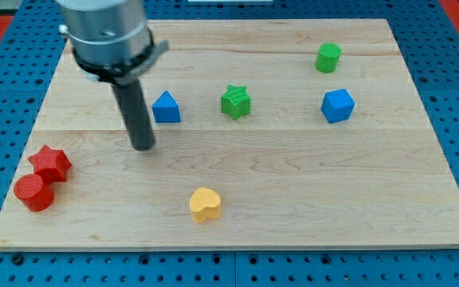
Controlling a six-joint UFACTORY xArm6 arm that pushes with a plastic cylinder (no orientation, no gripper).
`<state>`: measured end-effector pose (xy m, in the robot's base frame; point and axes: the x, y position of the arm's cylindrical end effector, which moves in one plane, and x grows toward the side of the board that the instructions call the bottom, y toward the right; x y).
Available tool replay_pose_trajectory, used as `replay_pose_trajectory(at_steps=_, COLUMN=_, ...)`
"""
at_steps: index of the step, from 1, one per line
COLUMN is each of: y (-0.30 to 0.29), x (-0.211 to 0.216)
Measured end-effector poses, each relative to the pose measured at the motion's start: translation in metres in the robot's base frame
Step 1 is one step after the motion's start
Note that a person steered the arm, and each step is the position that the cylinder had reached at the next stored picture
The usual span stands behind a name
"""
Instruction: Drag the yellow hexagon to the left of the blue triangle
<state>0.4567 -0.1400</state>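
The yellow block (205,204), which looks more heart-shaped than six-sided from here, lies near the bottom edge of the wooden board (309,183), a little to the view's left of the board's middle. It stands alone, touching nothing. The blue triangle (166,107) sits well above it, in the upper half of the board and slightly further toward the view's left.

My tip (143,148) rests on the board just below and to the view's left of the blue triangle, near it but apart, and well away from the yellow block, which lies down and to the view's right of it. The tool is a plain dark rod under a grey cylinder; it has nothing to clench or release and holds nothing.

To the view's right of the blue triangle stands a green star (235,101), and further right a blue cube-like block (337,105). A green cylinder (328,57) sits above that, toward the board's top right corner. Near the bottom left corner a red star (50,163) and a red cylinder (33,192) lie touching each other, the cylinder lower.
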Motion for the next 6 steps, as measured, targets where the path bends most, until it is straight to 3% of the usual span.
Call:
replay_pose_trajectory(at_steps=1, y=-0.042, x=-0.038)
replay_pose_trajectory(at_steps=4, y=-0.002, x=-0.206)
replay_pose_trajectory(at_steps=5, y=-0.036, x=-0.208)
replay_pose_trajectory(at_steps=6, y=-0.067, x=-0.175)
